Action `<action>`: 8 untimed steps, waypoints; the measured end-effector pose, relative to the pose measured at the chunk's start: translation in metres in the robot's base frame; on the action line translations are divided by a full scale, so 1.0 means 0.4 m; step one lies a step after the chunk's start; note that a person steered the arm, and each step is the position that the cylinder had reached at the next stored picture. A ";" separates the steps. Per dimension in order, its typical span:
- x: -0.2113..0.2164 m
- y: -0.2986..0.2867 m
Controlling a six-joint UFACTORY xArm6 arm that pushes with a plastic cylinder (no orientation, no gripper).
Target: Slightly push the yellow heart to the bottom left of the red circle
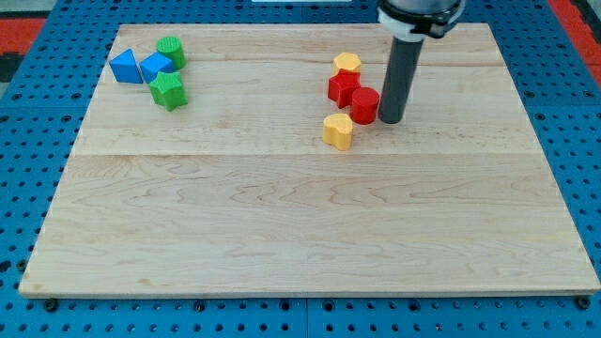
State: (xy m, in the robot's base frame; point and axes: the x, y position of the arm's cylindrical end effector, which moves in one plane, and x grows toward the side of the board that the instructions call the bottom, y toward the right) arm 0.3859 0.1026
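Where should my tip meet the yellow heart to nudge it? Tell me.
Press the yellow heart on its upper-right face, coming from the view's top right. The red circle sits there, and my tip is beyond it, so circle round first.

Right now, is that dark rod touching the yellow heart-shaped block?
No. My tip stands just to the view's right of the red circle, while the yellow heart sits apart at the circle's lower left.

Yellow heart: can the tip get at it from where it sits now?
Probably not directly. My tip sits just right of the red circle, which lies between it and the yellow heart. Skirting below the circle looks open.
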 end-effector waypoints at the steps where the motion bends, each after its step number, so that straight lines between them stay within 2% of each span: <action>1: 0.018 -0.041; 3: 0.251 -0.089; 5: 0.078 -0.204; 7: 0.109 -0.199; 8: 0.190 -0.110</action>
State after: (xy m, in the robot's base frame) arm 0.4620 0.0588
